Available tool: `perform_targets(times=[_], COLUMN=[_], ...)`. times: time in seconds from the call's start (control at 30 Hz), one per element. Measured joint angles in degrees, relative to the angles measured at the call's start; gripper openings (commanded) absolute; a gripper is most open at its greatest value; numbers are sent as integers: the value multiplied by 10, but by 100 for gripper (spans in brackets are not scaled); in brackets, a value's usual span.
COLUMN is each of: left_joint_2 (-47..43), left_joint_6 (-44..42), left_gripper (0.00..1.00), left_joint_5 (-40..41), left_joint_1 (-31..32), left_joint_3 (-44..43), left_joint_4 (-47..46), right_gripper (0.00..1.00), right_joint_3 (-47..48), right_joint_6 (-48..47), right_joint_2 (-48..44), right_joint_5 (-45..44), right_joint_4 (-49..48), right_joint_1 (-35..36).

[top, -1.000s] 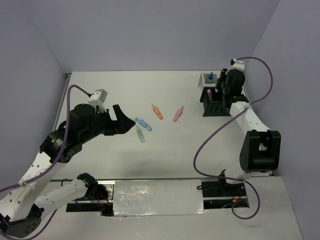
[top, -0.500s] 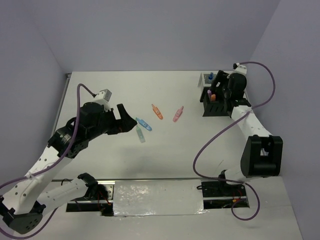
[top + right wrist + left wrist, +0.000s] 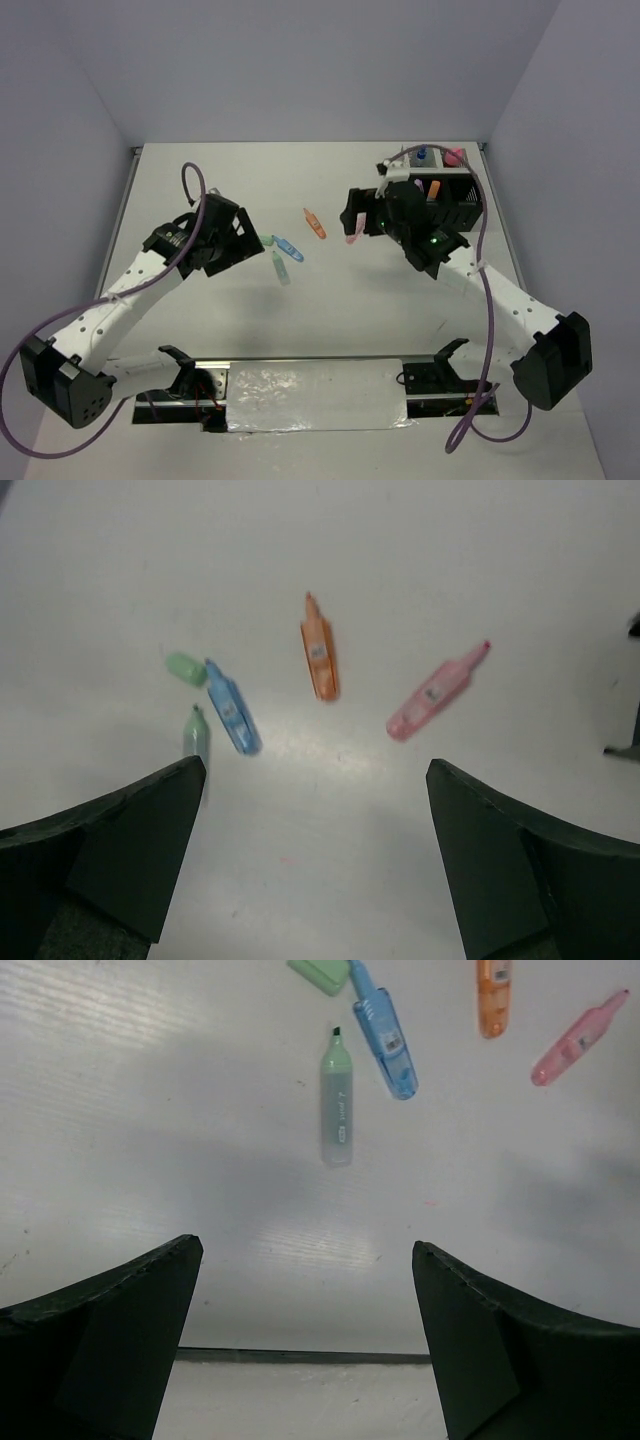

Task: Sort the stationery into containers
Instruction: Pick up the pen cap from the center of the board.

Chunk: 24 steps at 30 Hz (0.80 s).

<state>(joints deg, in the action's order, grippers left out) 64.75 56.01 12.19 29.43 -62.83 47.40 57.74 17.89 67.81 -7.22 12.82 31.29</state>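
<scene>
orange marker (image 3: 320, 660) | pink marker (image 3: 430, 695) | blue marker (image 3: 232, 708) | pale green marker (image 3: 336, 1110) | green cap (image 3: 186, 668) | black organiser (image 3: 462, 205) | white table (image 3: 330, 310)

4 markers (image 3: 315, 223) lie on the table (image 3: 200, 170), the organiser (image 3: 462, 200) far right, the tray (image 3: 437, 163) behind it.

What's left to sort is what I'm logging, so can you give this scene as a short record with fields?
Loose on table: green marker, blue marker, orange marker, pink marker, green cap
In containers: orange item standing in the black organiser
Left end effector: open, empty, near the green marker
Right end effector: open, empty, near the pink marker
</scene>
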Motion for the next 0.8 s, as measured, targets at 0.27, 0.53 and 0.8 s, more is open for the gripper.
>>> perform_targets(times=[0.27, 0.53, 0.8], left_joint_2=[80, 177, 318], left_joint_6=[43, 59, 57], left_gripper=[99, 97, 86], left_joint_5=[19, 30, 54], left_joint_1=[-5, -31, -43], left_joint_3=[-44, -88, -193], left_joint_4=[57, 71, 82], right_gripper=[100, 100, 94], right_joint_3=[-18, 44, 26], right_joint_6=[77, 138, 90], right_joint_2=[106, 185, 120], right_joint_5=[-57, -89, -2], right_joint_4=[110, 171, 125], right_joint_1=[35, 57, 59])
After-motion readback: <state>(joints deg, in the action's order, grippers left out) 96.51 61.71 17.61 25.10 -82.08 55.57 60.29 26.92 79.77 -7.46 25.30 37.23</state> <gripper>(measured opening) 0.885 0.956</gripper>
